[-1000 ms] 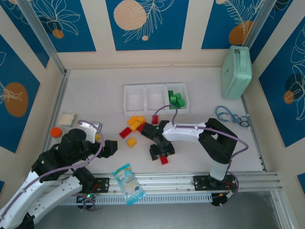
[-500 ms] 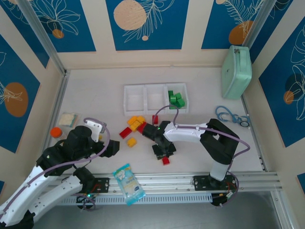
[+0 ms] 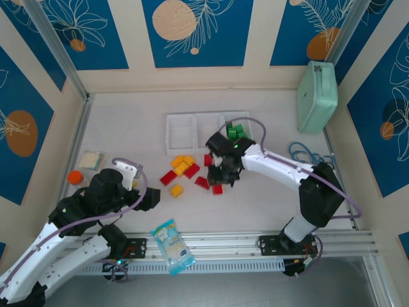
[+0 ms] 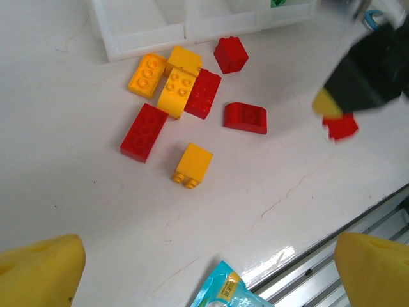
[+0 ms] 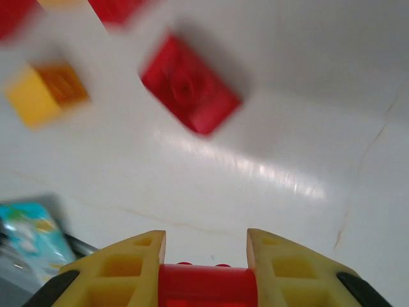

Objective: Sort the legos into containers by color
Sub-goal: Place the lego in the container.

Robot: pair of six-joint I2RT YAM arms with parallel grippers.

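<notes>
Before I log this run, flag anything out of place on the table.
One yellow lego lies tipped on its side, studs facing sideways. The packet overhangs the front rail. Nothing else stands out.

One high overhead view, two close downward wrist views, all sharing the loose legos (image 4: 176, 91)

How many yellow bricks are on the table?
4. Three yellow-orange plastic bricks huddle beside the white plastic tray; one sits alone farther from it. More could hide under the right arm.
</notes>
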